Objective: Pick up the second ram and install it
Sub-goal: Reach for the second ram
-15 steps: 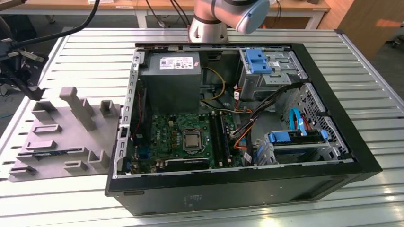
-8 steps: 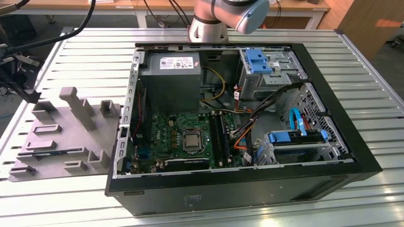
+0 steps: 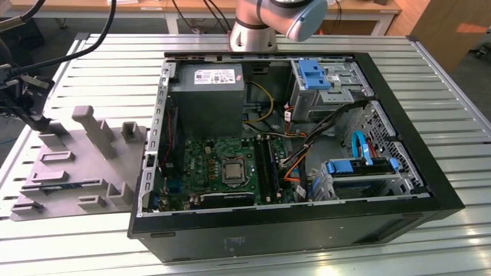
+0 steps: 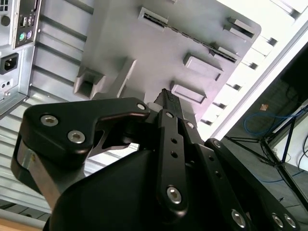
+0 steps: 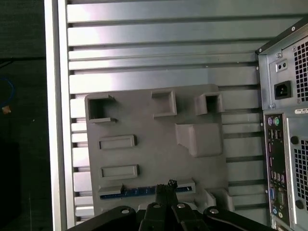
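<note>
Gripper: the black two-finger gripper (image 5: 166,185) has its fingertips drawn together to a narrow close, with nothing between them.
Gripper place: in the exterior view it hangs above the 10 o'clock corner of the tray. In both wrist views it is raised off the tray.
Second ram: the long, thin, dark blue-black memory stick (image 5: 144,191) stands on its long edge in a long slot of the tray. In the first wrist view the fingertips overlap it right of its middle. In the exterior view it shows as a dark strip near the tray's 6 o'clock edge.
Tray: the grey plastic tray with upright blocks and shallow rectangular pockets (image 5: 159,144) rests on the table. In the exterior view it is at 9 o'clock from the case, just beside it.
Case: the open black metal computer case (image 3: 307,241) lies on its side, with its rear port panel showing in both wrist views.
Motherboard: the square green motherboard (image 3: 203,167) sits in the case floor, toward 7 o'clock in the exterior view. Its dark memory slots are at 3 o'clock from the silver processor socket (image 3: 232,169).
Power supply: the grey metal box (image 3: 206,100) is at 12 o'clock from the motherboard.
Table: the slatted silver aluminium table (image 3: 452,103) carries both tray and case.
</note>
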